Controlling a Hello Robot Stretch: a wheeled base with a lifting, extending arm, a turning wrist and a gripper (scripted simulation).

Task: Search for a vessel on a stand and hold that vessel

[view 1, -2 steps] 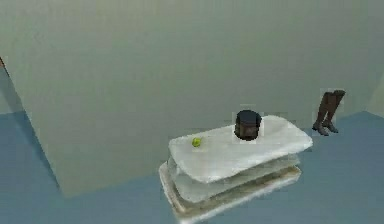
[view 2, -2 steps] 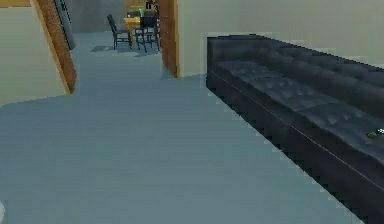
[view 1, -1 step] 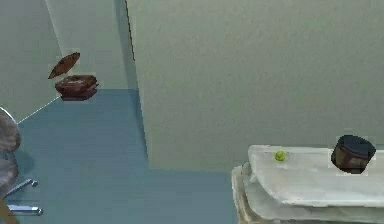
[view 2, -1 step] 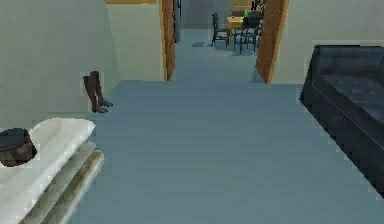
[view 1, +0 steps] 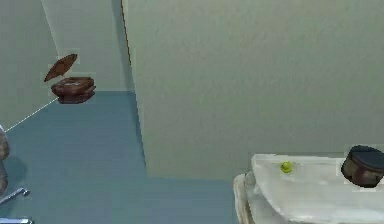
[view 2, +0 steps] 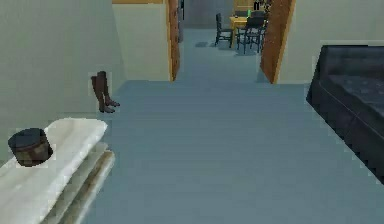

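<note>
A dark vessel [view 1: 362, 165] sits on a white stand [view 1: 310, 190] beside the robot, where a clumsy reach could knock it to the floor [view 2: 220, 130]; the end effector's state cannot be told

smooth white stand [view 1: 300, 190], glossy dark vessel [view 1: 362, 166]

Dim, even indoor light (flat and diffuse), faint soft shadows
</note>
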